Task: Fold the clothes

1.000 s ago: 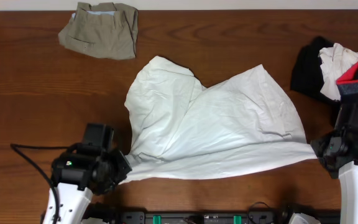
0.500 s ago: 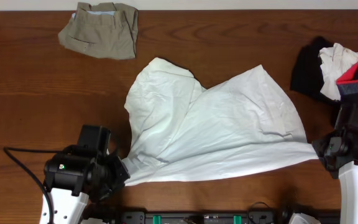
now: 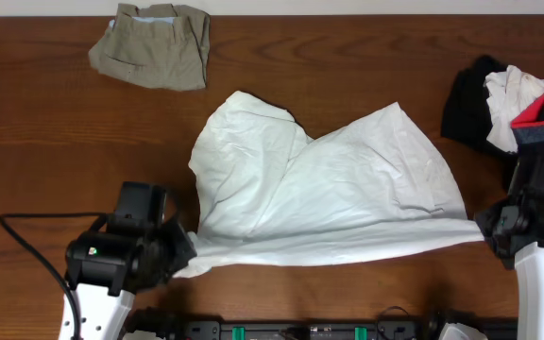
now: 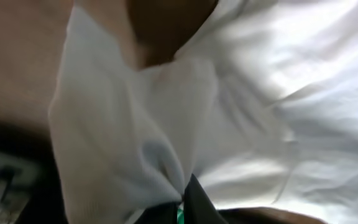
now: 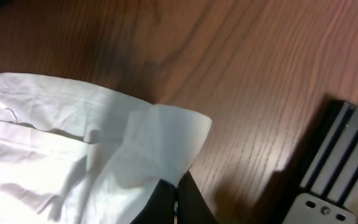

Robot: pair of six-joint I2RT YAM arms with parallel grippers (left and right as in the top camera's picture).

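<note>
White top (image 3: pixel 329 189), apparently in both claws (image 3: pixel 189 253) (image 3: pixel 484 231)

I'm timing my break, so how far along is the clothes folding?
Done: the khaki piece looks folded, far left. In hand: the left gripper and right gripper, jaws shut, hold the white garment by its near corners, stretched between them. Left: folding it, then the black, white and red pile.

Ahead of left gripper (image 4: pixel 182 208), white top (image 4: pixel 260 93) is noted as thin matt cloth, creased. Beyond right gripper (image 5: pixel 176 199), table (image 5: pixel 260 74) is seen as grained wood, smooth, faint sheen. Also logged: khaki garment (image 3: pixel 154 45), matt cloth.
</note>
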